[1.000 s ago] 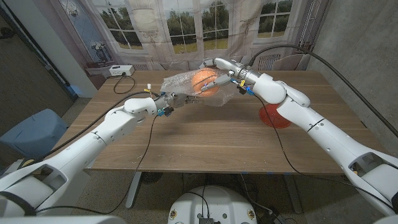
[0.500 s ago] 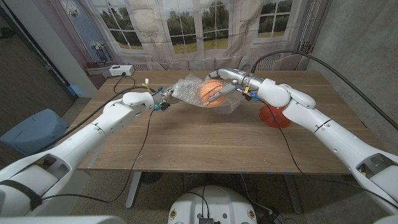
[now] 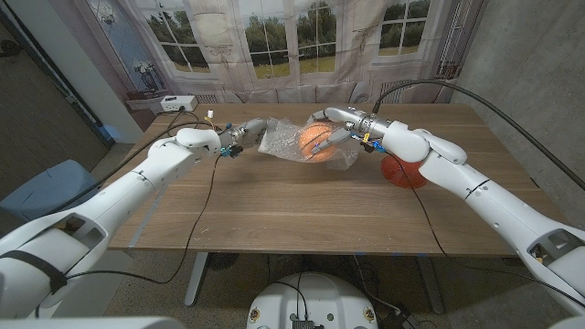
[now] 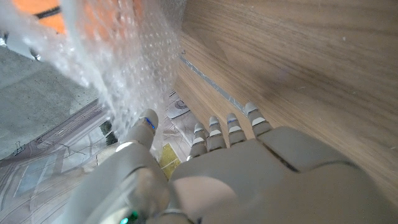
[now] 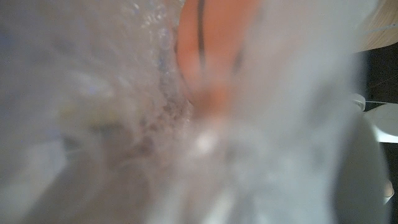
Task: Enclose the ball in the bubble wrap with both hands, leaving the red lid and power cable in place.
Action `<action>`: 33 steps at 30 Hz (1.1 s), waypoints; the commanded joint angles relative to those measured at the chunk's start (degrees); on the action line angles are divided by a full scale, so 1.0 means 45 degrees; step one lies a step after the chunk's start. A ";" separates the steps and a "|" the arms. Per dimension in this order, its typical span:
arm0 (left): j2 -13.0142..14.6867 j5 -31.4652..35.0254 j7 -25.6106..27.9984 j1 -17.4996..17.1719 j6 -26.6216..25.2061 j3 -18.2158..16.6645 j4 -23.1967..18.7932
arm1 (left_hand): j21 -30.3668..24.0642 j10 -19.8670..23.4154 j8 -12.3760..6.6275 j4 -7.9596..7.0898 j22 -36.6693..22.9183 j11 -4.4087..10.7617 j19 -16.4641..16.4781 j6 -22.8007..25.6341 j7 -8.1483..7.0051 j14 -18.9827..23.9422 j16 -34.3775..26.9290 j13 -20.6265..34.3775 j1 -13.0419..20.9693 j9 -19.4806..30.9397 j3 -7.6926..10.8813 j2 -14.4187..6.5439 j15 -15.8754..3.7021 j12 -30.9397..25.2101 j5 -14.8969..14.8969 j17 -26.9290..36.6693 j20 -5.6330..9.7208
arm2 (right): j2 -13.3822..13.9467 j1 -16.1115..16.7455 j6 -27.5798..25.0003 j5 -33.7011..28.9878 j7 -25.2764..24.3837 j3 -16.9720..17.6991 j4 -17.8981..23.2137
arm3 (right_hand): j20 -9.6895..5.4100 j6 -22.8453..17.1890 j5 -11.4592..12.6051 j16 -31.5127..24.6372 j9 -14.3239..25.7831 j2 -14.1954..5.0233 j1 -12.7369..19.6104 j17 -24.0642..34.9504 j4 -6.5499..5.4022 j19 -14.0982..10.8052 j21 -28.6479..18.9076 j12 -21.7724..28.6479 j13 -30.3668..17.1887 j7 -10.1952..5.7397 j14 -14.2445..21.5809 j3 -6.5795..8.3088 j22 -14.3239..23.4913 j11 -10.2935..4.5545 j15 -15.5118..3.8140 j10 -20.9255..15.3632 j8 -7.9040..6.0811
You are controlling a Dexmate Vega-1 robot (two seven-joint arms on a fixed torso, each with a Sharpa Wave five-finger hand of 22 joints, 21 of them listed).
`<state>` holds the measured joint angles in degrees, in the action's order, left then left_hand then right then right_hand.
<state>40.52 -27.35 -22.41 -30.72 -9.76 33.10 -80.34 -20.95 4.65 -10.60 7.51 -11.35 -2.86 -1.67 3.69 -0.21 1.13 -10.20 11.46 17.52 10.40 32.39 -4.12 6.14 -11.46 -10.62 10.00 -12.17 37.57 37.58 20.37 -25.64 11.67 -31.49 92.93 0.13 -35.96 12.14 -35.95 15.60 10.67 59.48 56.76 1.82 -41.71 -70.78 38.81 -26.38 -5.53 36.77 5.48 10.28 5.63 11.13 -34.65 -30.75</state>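
We see left hand (image 3: 245, 130) touching the wrap (image 3: 279, 139) edge, grip unclear | ball (image 3: 315, 142) inside wrap, far centre of table (image 3: 274, 201) | right hand (image 3: 336, 125) grasping wrapped ball | lid (image 3: 402, 171) near-right, perhaps touching the arm

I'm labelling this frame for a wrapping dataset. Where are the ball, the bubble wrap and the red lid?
ball (image 3: 315, 141): head view, on its orange front showing through the wrap.
bubble wrap (image 3: 278, 143): head view, on the crumpled part left of the ball.
red lid (image 3: 402, 174): head view, on its visible edge below the right forearm.
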 commanded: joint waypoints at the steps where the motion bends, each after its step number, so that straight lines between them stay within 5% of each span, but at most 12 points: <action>1: -0.0185 0.0110 -0.0174 0.0187 0.0206 -0.0026 0.0417 | 0.0006 0.0038 -0.0066 -0.0016 -0.0013 -0.0079 0.0004 0.0120 0.0005 -0.0051 -0.0062 0.0033 0.0015 0.0026 0.0068 -0.0074 -0.0051 -0.0064 -0.0049 0.0038 0.0063 | -0.0115 0.0138 -0.0171 -0.1199 0.0153 -0.0924 -0.0527 | -0.1962 -0.3695 0.0047 0.0054 0.0003 -0.4148 0.4055 -0.0022 0.1049 0.0882 -0.0101 -0.0048 -0.0155 0.0785 0.6250 0.1201 -0.0001 -0.1387 -0.5294 -0.4584 0.0009; 15: -0.0123 0.0053 -0.0074 -0.0012 0.0174 -0.0130 -0.0082 | -0.0016 0.0077 -0.0064 -0.0039 -0.0020 -0.0191 0.0128 0.0139 0.0001 -0.0003 -0.0092 0.0036 -0.0071 0.0028 -0.0006 -0.0095 -0.0137 -0.0110 -0.0027 0.0033 0.0149 | -0.0395 -0.0175 0.0071 -0.1710 0.0247 -0.1678 -0.1779 | -0.1890 -0.3680 0.0030 0.0336 -0.0020 -0.4160 0.4056 -0.0241 0.1079 0.0802 -0.0169 -0.0194 -0.0059 0.0893 0.6357 0.1266 -0.0043 -0.1276 -0.5285 -0.4650 0.0067; 26: -0.0027 -0.0060 0.0038 -0.0202 0.0087 -0.0220 -0.0552 | -0.0018 0.0059 -0.0067 -0.0054 -0.0023 -0.0273 0.0182 0.0158 0.0011 0.0010 -0.0097 0.0038 -0.0127 0.0030 -0.0048 -0.0116 -0.0181 -0.0119 -0.0016 0.0028 0.0155 | -0.0335 -0.0176 0.0021 -0.2181 0.0087 -0.1931 -0.1906 | -0.1828 -0.3525 -0.0037 0.0702 -0.0035 -0.4205 0.3993 -0.0475 0.1066 0.1136 -0.0066 -0.0397 -0.0008 0.0840 0.6213 0.1345 -0.0067 -0.1349 -0.5237 -0.4471 0.0168; 29: 0.0024 -0.0106 0.0090 -0.0280 0.0039 -0.0260 -0.0675 | -0.0015 0.0059 -0.0063 -0.0057 -0.0024 -0.0280 0.0183 0.0152 0.0020 0.0005 -0.0094 0.0038 -0.0138 0.0030 -0.0055 -0.0121 -0.0189 -0.0122 -0.0015 0.0028 0.0160 | -0.0233 -0.0172 -0.0289 -0.2224 0.0491 -0.1928 -0.1588 | -0.1175 -0.2837 -0.0210 0.1736 -0.0190 -0.4336 0.3262 -0.1258 0.0656 0.2122 0.0333 -0.1058 0.0465 0.0763 0.5214 0.1355 -0.0112 -0.1325 -0.5120 -0.3852 0.0624; 31: 0.0069 -0.0117 0.0130 -0.0332 0.0008 -0.0278 -0.0772 | -0.0014 0.0057 -0.0059 -0.0059 -0.0025 -0.0287 0.0188 0.0142 0.0033 0.0003 -0.0094 0.0038 -0.0146 0.0030 -0.0060 -0.0127 -0.0201 -0.0124 -0.0014 0.0027 0.0153 | -0.0199 -0.0238 -0.0510 -0.2111 0.0931 -0.1921 -0.1441 | -0.0723 -0.2038 -0.0204 0.3017 -0.0548 -0.4134 0.2216 -0.2435 0.0231 0.2684 0.0809 -0.1885 0.0998 0.0661 0.3986 0.1224 -0.0146 -0.1349 -0.4962 -0.2875 0.1384; 33: 0.0103 -0.0149 0.0146 -0.0385 -0.0009 -0.0300 -0.0853 | -0.0009 0.0050 -0.0062 -0.0061 -0.0025 -0.0297 0.0184 0.0152 0.0037 0.0005 -0.0094 0.0038 -0.0153 0.0030 -0.0064 -0.0133 -0.0201 -0.0124 -0.0013 0.0026 0.0161 | -0.0158 -0.0239 -0.0598 -0.1950 0.1083 -0.1835 -0.1332 | -0.0222 -0.1714 -0.0049 0.3995 -0.0861 -0.3798 0.1050 -0.3495 -0.0243 0.3226 0.1435 -0.2770 0.1435 0.0715 0.3094 0.0952 -0.0165 -0.1000 -0.4576 -0.1667 0.1991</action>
<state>40.28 -27.50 -22.41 -31.36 -9.09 32.24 -82.13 -21.00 4.65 -10.59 7.34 -11.33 -3.91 -0.93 3.89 0.00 1.25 -10.20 11.46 17.22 10.41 32.21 -4.42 5.41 -11.66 -10.62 9.99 -11.43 36.15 36.76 20.32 -34.49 12.56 -39.45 85.36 -1.48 -36.77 11.30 -22.67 13.06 7.03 55.84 46.04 1.82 -30.88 -66.79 30.18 -21.97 -4.71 44.20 5.48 9.45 6.74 6.08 -38.84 -24.59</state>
